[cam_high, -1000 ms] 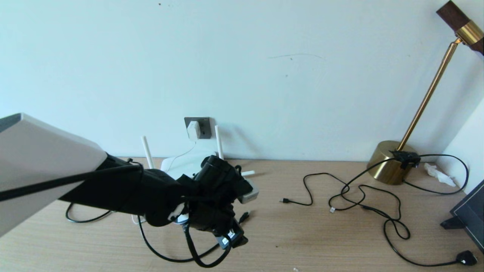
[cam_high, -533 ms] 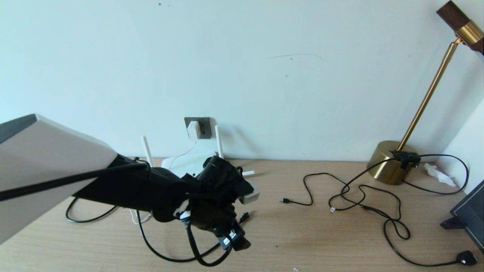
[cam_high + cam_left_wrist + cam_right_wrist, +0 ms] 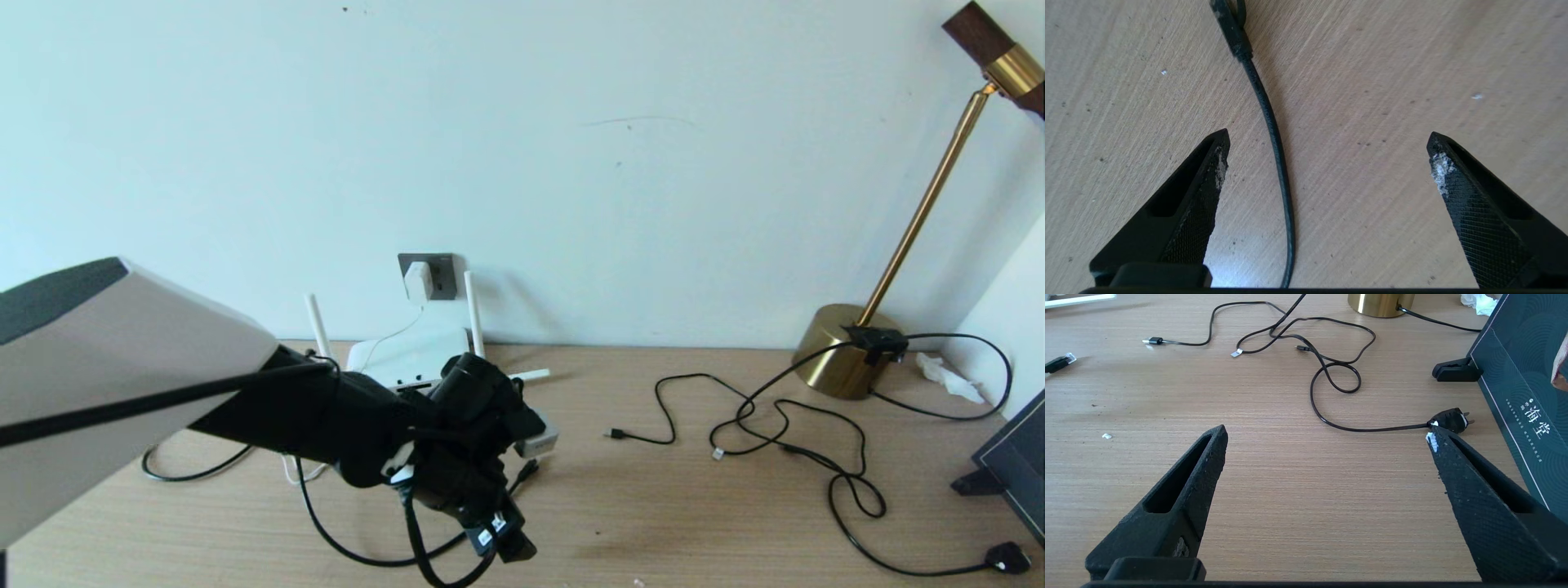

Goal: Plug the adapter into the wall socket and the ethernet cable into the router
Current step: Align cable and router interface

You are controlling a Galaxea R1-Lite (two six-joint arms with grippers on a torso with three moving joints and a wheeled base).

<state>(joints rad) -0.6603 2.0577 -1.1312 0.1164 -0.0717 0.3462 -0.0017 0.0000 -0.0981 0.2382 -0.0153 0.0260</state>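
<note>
- Adapter sits in the wall socket on the wall, so that half of the job looks done. Its thin white cord hangs down to the router.
- The router lies flat on the surface right under the socket, close to the wall, with its white sticks pointing up and out.
- The ethernet cable lies loose on the surface. In the left wrist view it runs between the two fingers, and nothing squeezes it.
- Its plug end rests on the surface, apart from the router, so it is not plugged in yet.
- The left end effector hangs low over the surface in front of the router. Its fingers are spread wide and hold nothing. I think it is set this way to take hold of the cable.
- The right end effector is parked over the bare surface, wide open and holding nothing.
- The big left arm hides part of the router, so I cannot see its holes for plugs.
- Thin black cords curl on the right side, near a gold lamp. They are well away from the router.
- A black plug lies near a dark box. It must not be mixed up with the white one.
</note>
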